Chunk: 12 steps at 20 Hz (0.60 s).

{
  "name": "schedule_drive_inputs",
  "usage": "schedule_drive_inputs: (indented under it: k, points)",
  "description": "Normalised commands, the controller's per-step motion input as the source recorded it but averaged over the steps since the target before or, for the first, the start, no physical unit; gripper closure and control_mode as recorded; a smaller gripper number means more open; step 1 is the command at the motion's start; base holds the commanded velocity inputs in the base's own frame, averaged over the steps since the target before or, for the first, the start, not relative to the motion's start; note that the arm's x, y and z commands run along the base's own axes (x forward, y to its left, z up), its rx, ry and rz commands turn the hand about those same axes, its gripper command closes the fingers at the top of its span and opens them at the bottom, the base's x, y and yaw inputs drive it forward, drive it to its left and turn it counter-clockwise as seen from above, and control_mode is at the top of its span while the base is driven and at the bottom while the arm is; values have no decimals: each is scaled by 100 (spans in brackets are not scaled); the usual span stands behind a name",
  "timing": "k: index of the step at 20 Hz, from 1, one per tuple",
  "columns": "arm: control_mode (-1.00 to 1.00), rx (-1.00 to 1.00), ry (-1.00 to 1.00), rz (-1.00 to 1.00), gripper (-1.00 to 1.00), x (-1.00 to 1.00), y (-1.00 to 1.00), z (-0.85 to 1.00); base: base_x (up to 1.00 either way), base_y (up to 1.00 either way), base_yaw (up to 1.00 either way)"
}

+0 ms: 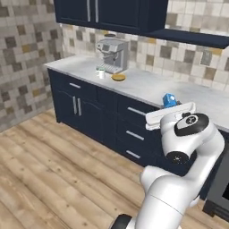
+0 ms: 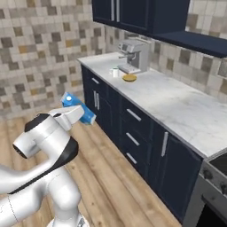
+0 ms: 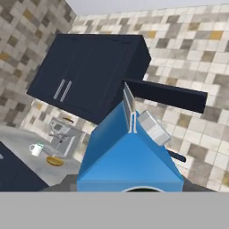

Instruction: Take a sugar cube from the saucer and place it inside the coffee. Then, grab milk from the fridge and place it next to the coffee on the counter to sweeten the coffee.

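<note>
We note the counter (image 1: 147, 85) first: white marble over navy cabinets (image 1: 96, 107), running along a tiled wall, with dark wall cabinets (image 1: 107, 13) above its far end. In the right base view a dark stove (image 2: 217, 177) sits at its near end. On the far part of the counter stands the grey espresso machine (image 1: 112, 54); the coffee (image 1: 100, 72) is just beside its front left corner, and the saucer (image 1: 118, 77) lies on the marble near the machine's front right, apart from the cup. We cannot tell whether anything lies in the saucer or in the cup; both are too small. The arm (image 1: 188, 147) is folded up in front of the base, well away from that group. At its end the gripper (image 2: 76, 111) carries the milk (image 2: 76, 106): in the right base view the blue carton sticks out past the hand above the wooden floor (image 2: 111, 177), tilted, and in the left base view its blue top (image 1: 169, 100) pokes up behind the white hand, in line with the counter. In the hand view the milk (image 3: 129, 156) sits right in front of the lens, gabled top pointing away, with the machine, the cup (image 3: 36, 149) and the saucer (image 3: 55, 161) small at lower left. The fingers themselves show only in part, on either side of the carton, so we read the grip mainly from the carton riding at the hand.
</note>
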Motion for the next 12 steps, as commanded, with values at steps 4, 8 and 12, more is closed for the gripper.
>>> schedule_drive_inputs:
  k: [4,8,12]
  points:
    - [100,0,0,0,100,0,0,0,100,100,-5]
    - [100,0,0,0,100,0,0,0,100,100,-12]
    - [100,0,0,0,100,0,0,0,99,100,-27]
